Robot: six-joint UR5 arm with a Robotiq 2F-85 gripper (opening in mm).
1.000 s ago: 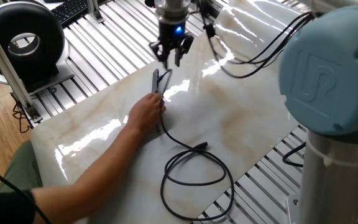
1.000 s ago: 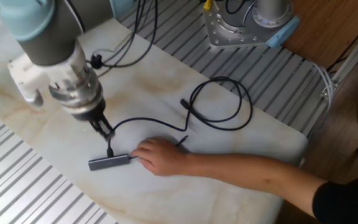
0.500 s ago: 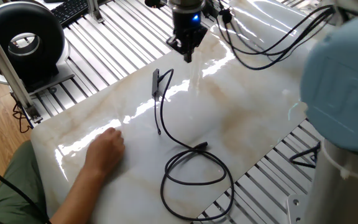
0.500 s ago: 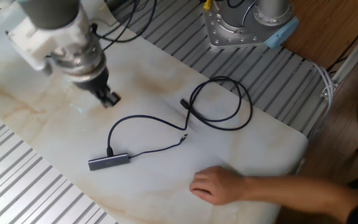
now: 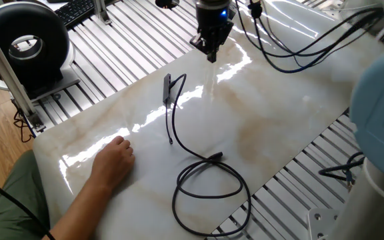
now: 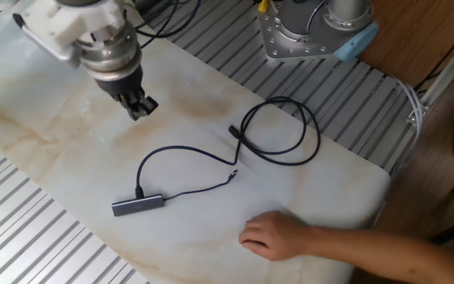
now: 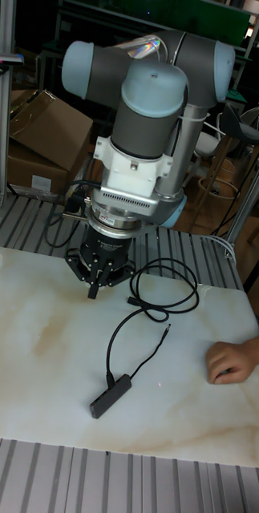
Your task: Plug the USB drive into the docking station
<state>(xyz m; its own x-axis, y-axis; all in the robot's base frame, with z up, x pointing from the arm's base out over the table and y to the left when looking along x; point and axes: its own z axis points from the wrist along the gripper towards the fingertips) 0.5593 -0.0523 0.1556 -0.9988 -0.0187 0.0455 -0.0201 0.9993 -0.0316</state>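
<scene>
The docking station is a slim grey bar lying flat on the marble board, also seen in the first fixed view and the tall view. The USB drive sits against the bar's side, its long black cable looping away to the right; I cannot tell how deep it is seated. The bar's short tail lies loose beside it. My gripper hangs above the board, well apart from the bar, fingers closed and holding nothing. It also shows from the other side and in the tall view.
A person's hand rests on the board near its edge, away from the bar. The cable's loop ends in a free plug. Ribbed metal surrounds the board. A round black device stands off it.
My gripper has left the USB drive at the docking station, risen and moved away across the board. The person's hand let go of the bar and drew back to the board's edge.
</scene>
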